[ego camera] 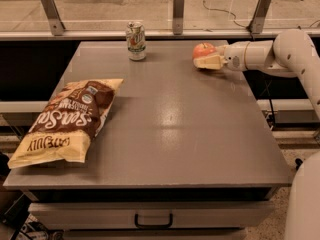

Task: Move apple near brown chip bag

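Observation:
The red-orange apple (202, 50) sits at the far right of the grey table (165, 124), between the fingers of my gripper (205, 57). The gripper reaches in from the right on a white arm (280, 51), and its pale near finger (209, 62) lies along the apple's front side. The gripper is shut on the apple, low over the table top. The brown chip bag (67, 121), brown in the middle with pale yellow ends, lies flat at the table's near left, far from the apple.
A silver-green soda can (135, 40) stands upright at the table's far edge, left of the apple. A rail with metal posts (178, 11) runs behind the table. A drawer handle (153, 220) shows below the front edge.

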